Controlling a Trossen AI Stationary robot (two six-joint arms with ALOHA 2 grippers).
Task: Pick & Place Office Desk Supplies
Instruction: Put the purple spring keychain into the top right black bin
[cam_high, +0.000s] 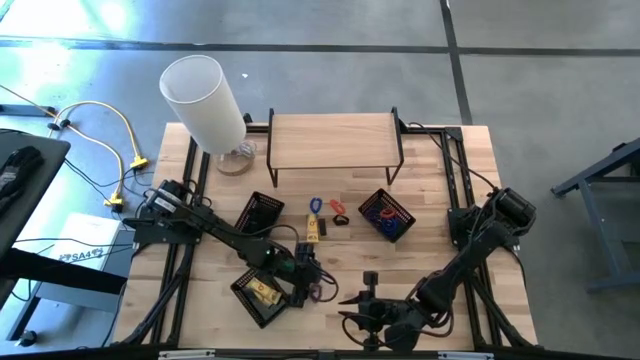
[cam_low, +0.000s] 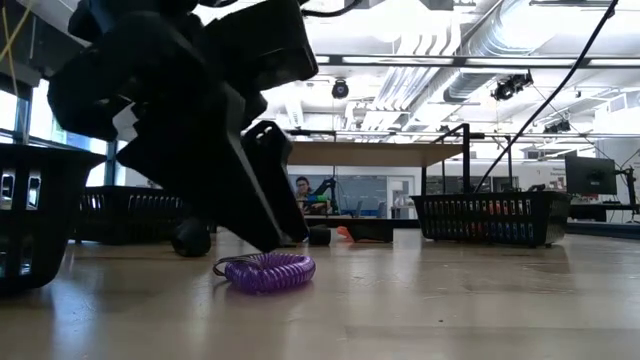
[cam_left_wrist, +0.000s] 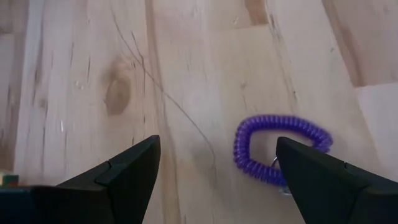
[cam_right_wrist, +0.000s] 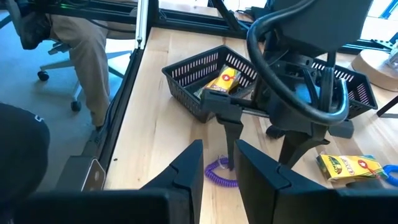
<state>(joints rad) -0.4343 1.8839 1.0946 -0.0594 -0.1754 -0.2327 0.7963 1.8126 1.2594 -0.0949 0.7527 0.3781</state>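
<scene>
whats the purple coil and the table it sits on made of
Purple coil: looks like glossy, springy plastic cord, wound in tight even turns that catch the light. Table: pale wood boards with a smooth, lightly sheened finish; grain lines, a knot and plank seams show.

A light wooden table stands on a grey concrete floor. Yellow cables trail across the floor to the left. Far off, pipes and ducts run under a bright ceiling, with a person seated there.
</scene>
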